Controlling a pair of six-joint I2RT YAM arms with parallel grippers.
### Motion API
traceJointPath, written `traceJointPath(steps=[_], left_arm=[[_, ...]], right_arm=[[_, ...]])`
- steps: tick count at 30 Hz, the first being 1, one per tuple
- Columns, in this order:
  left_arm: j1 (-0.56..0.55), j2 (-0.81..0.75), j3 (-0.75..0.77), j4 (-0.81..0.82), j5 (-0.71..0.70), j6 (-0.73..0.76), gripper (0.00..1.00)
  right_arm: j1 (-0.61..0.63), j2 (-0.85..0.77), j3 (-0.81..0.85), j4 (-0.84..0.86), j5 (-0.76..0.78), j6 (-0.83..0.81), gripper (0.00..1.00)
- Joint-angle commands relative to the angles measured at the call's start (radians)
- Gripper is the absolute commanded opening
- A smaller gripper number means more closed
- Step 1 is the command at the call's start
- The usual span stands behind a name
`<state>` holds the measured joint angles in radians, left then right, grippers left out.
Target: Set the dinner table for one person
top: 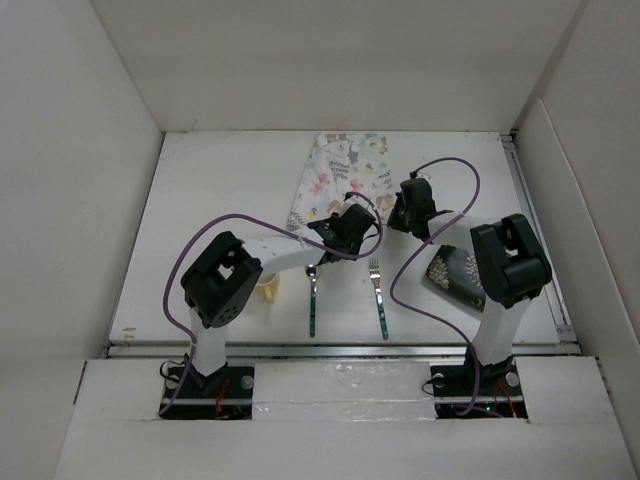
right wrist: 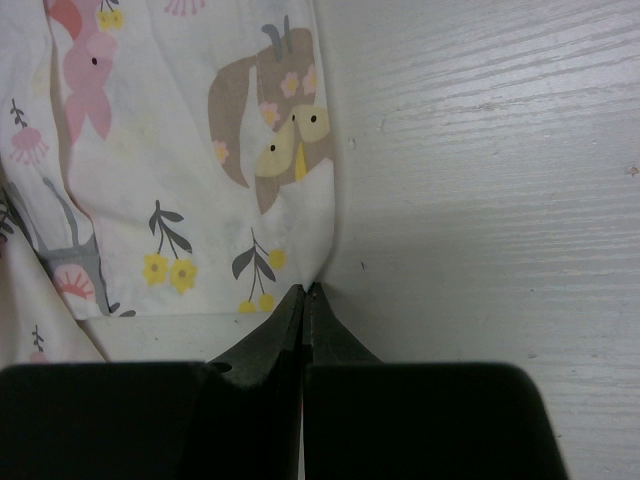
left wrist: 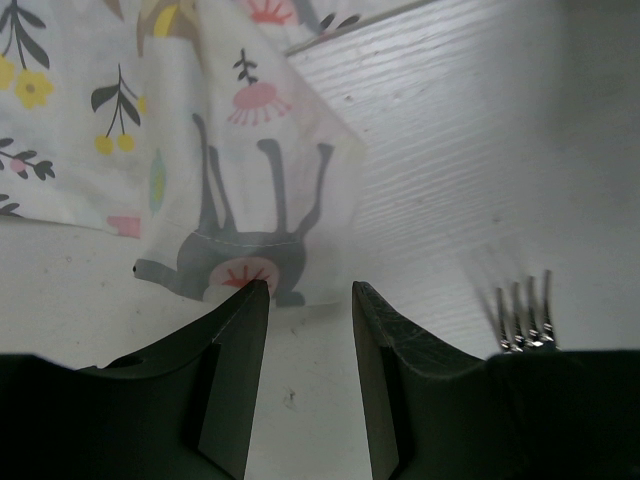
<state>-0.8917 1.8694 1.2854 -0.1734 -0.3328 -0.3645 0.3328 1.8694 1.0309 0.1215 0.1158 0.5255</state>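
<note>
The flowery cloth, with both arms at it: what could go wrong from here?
The right jaws are shut at the edge of the cloth; they may hold only a sliver, or nothing, so a pull could slip. The left jaws stand open at a corner; a one-sided pull might bunch the cloth. A fork lies close beside the left jaws and could get knocked.

Matte dinner table (top: 220, 190) bears thin cloth mat (top: 345, 170), metal fork (top: 379, 297)

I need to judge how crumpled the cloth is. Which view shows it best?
The top view: nearly the whole cloth is in frame. The left wrist view shows one folded corner, the right wrist view only one side.
</note>
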Motion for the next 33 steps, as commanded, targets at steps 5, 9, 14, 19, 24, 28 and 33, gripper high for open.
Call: traceJointPath(steps=[5, 9, 14, 19, 24, 28, 33], left_arm=[[0.008, 0.103, 0.026, -0.020, -0.057, 0.009, 0.36], [-0.001, 0.137, 0.034, -0.018, -0.052, 0.012, 0.36], [-0.010, 0.136, 0.055, -0.038, -0.070, 0.021, 0.30], [-0.093, 0.028, 0.026, -0.058, -0.160, 0.012, 0.26], [-0.093, -0.039, -0.006, 0.006, -0.089, -0.005, 0.29], [-0.093, 0.039, 0.040, -0.020, -0.103, 0.002, 0.36], [-0.055, 0.138, 0.072, -0.009, -0.108, 0.015, 0.36]], right_arm=[[-0.037, -0.064, -0.008, 0.081, -0.019, -0.002, 0.00], [-0.037, -0.073, -0.023, 0.096, -0.037, -0.009, 0.00], [-0.037, -0.062, -0.031, 0.101, -0.054, -0.015, 0.00], [-0.046, -0.059, -0.035, 0.109, -0.054, -0.021, 0.00], [-0.046, -0.055, -0.029, 0.110, -0.068, -0.021, 0.00], [-0.046, -0.059, -0.034, 0.107, -0.067, -0.024, 0.00], [-0.046, -0.072, -0.048, 0.116, -0.076, -0.027, 0.00]])
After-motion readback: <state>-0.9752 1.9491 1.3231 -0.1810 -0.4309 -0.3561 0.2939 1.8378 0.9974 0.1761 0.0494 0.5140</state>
